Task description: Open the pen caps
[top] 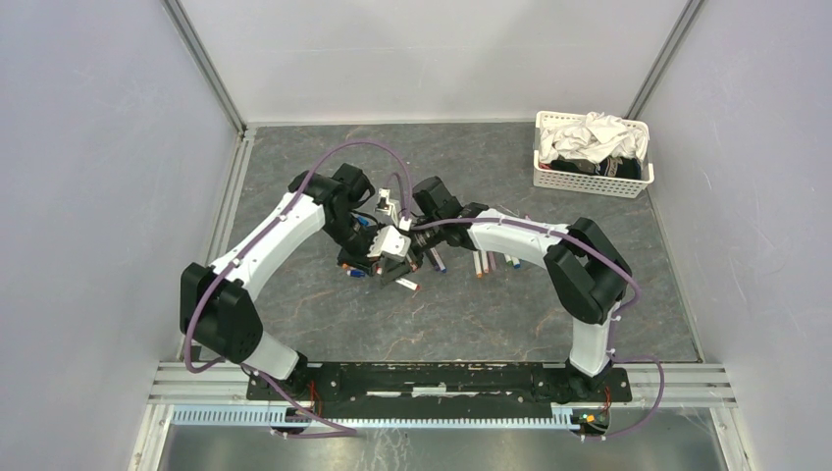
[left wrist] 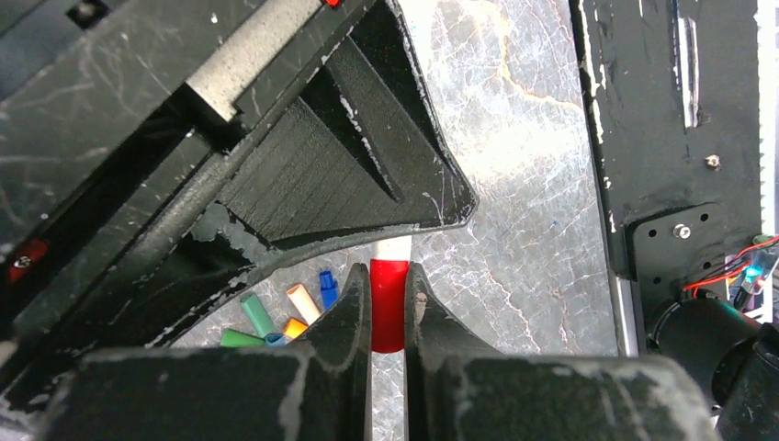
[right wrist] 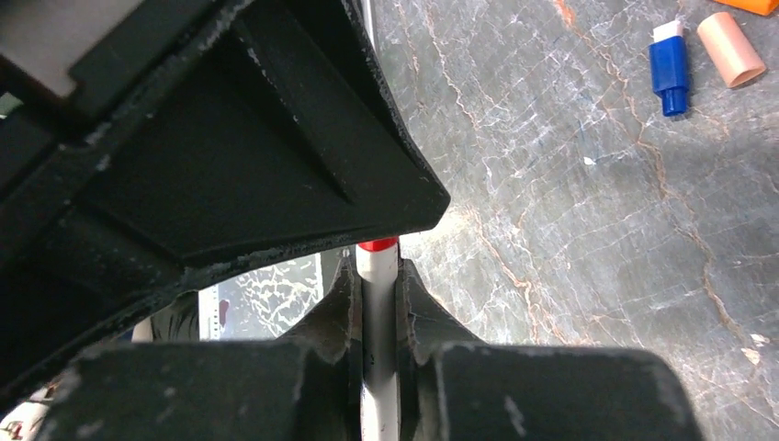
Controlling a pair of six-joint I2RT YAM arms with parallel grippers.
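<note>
One pen is held in the air between both arms, above the middle of the table. My left gripper (left wrist: 387, 269) is shut on its red pen cap (left wrist: 388, 308), and a bit of white barrel shows past the cap. My right gripper (right wrist: 377, 266) is shut on the same pen's white barrel (right wrist: 378, 308), just behind a red band (right wrist: 378, 244). In the top view the left gripper (top: 395, 255) and right gripper (top: 412, 234) meet tip to tip. Several loose pen caps lie below: green (left wrist: 257, 314), peach (left wrist: 303, 301), blue (left wrist: 327, 287), orange (left wrist: 294, 327).
More pens (top: 481, 263) lie in a row on the grey table to the right of the grippers. A blue cap (right wrist: 669, 66) and a peach cap (right wrist: 729, 49) rest nearby. A white mesh basket (top: 592, 182) of cloth stands at the back right.
</note>
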